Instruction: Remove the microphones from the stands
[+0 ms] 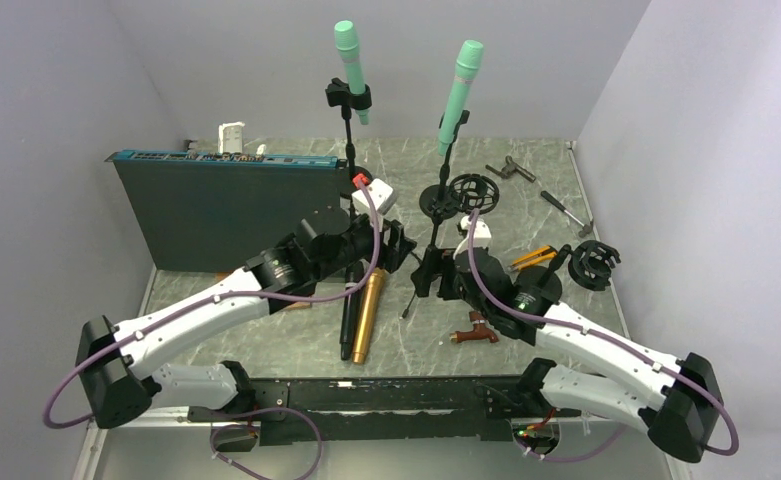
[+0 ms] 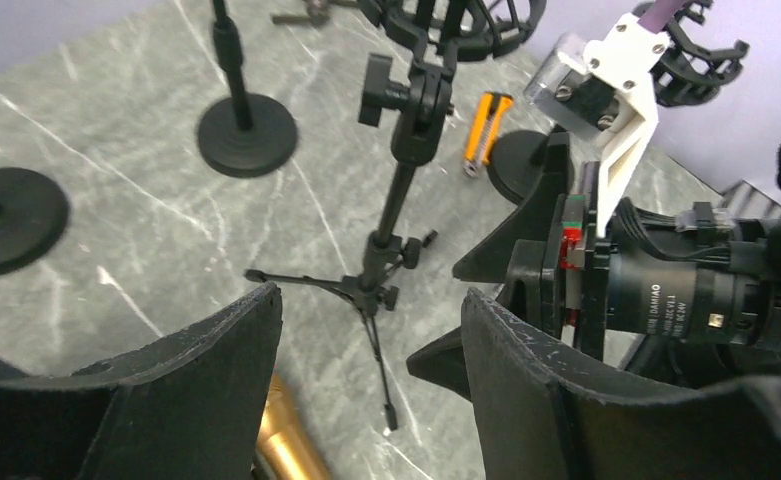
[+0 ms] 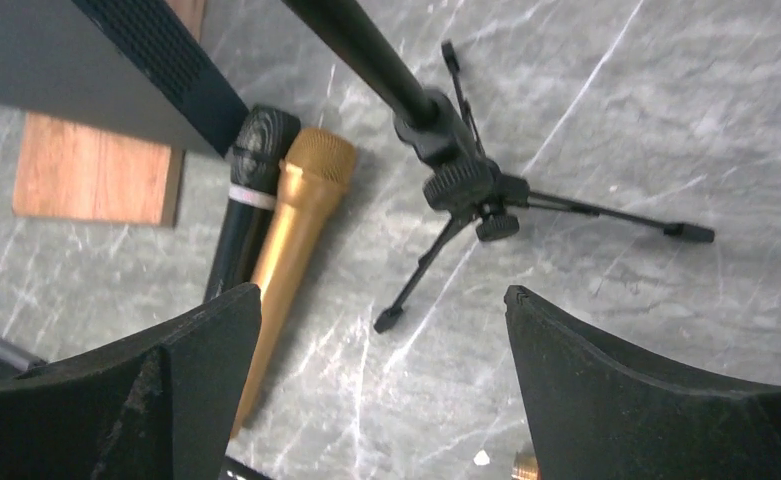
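Two green microphones stand upright in clips on round-base stands at the back: the left one (image 1: 349, 58) and the right one (image 1: 460, 92). A small black tripod stand (image 1: 413, 285) with an empty shock-mount ring on top (image 1: 476, 192) stands between my grippers; it also shows in the left wrist view (image 2: 386, 262) and the right wrist view (image 3: 461, 190). A gold microphone (image 1: 369, 315) and a black one (image 1: 349, 322) lie flat on the table. My left gripper (image 1: 401, 248) is open and empty left of the tripod. My right gripper (image 1: 429, 276) is open and empty on its right.
A dark flat case (image 1: 226, 205) stands on edge at the back left, with a wooden block (image 3: 96, 170) by it. An orange cutter (image 1: 531, 257), a second shock mount (image 1: 596, 265), metal tools (image 1: 516, 170) and a brown part (image 1: 476, 335) lie at the right.
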`<state>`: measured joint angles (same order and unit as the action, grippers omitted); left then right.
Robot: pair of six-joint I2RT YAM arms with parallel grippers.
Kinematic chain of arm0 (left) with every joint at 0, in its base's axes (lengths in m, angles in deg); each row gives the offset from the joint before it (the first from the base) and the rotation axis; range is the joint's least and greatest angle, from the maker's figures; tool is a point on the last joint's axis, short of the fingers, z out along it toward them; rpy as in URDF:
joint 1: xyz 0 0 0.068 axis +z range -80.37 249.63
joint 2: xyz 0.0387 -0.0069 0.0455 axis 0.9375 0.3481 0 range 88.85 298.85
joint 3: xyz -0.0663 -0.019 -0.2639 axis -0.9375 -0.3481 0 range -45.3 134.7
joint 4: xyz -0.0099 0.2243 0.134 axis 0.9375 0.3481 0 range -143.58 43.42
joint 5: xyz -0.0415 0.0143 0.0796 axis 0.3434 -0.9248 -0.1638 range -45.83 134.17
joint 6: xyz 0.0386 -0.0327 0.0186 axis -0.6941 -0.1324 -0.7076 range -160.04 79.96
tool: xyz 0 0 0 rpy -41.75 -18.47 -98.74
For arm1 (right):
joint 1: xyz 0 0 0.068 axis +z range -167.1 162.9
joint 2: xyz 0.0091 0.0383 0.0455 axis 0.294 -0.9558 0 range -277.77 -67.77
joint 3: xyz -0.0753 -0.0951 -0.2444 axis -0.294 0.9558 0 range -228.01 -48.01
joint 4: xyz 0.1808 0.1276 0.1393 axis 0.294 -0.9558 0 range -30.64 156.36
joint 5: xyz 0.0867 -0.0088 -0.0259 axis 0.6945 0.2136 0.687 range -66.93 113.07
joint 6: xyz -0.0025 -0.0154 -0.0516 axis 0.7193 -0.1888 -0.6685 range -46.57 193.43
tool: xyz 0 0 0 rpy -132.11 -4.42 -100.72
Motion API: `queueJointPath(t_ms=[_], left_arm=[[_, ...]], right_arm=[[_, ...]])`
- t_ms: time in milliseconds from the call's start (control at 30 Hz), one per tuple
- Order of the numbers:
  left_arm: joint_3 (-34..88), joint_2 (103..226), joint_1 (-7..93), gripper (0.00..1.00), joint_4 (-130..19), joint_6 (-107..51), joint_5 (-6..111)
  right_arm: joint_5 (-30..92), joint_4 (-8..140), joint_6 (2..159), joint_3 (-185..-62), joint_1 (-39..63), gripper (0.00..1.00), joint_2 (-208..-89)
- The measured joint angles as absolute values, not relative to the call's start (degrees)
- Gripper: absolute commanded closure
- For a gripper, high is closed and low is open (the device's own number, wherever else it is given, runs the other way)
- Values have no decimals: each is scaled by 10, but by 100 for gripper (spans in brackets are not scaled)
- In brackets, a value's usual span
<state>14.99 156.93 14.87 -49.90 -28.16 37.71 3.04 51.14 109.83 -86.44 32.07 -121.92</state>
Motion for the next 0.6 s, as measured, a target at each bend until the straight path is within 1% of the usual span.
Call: queueJointPath(t_ms=[100, 233, 267, 367, 433, 533, 600], left_arm=[[150, 1592, 165, 31, -504, -261, 422], [150, 1626, 200, 32, -540, -232, 488], [150, 1636, 209, 32, -551, -226, 505], [150, 1665, 225, 36, -575, -214, 539], [151, 1685, 233, 40, -589, -209, 563], [159, 1713, 242, 38, -601, -208, 597], [163, 1722, 247, 36, -606, -208, 614]], right_arm=[[84, 524, 1101, -828, 294, 18, -1204], [214, 570, 1108, -770, 178, 20, -1166], [251, 580, 1111, -762, 146, 22, -1161], [343, 611, 1112, -756, 85, 33, -1166], [404, 643, 1115, -756, 55, 36, -1181], [490, 702, 1132, -752, 14, 38, -1209], [530, 740, 1144, -744, -8, 44, -1225]])
